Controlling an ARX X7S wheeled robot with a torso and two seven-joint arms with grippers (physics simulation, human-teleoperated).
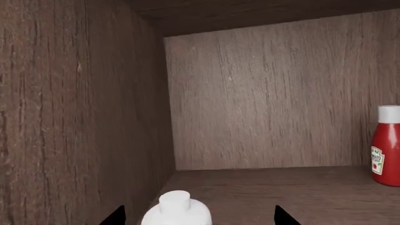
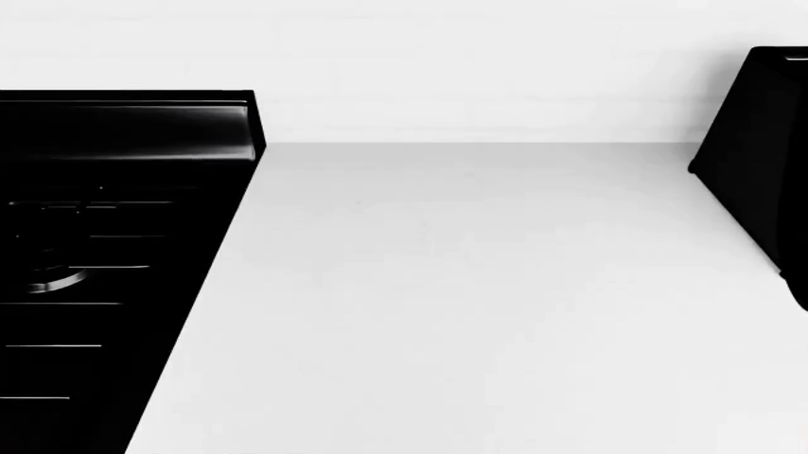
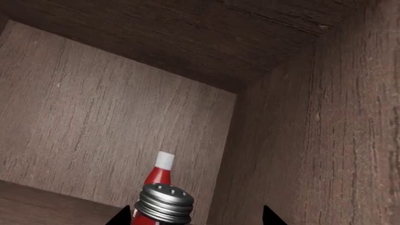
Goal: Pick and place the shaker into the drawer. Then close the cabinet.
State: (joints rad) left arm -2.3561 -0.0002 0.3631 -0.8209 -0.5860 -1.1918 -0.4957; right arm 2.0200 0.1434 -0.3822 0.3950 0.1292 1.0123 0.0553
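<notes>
The shaker (image 3: 164, 204) sits between the right gripper (image 3: 196, 216) fingers – apart; a white bottle (image 1: 176, 211) between the left gripper (image 1: 200, 216) fingers – also apart.

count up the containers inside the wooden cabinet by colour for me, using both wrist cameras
White: 1, the white bottle.
Red with a white cap: 1, the ketchup bottle, the same one in both wrist views.
Silver-capped: 1, the shaker.
Total: 3.

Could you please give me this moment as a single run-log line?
left gripper: open, around white bottle | right gripper: open, around shaker | ketchup bottle: behind shaker | drawer: not visible
</notes>
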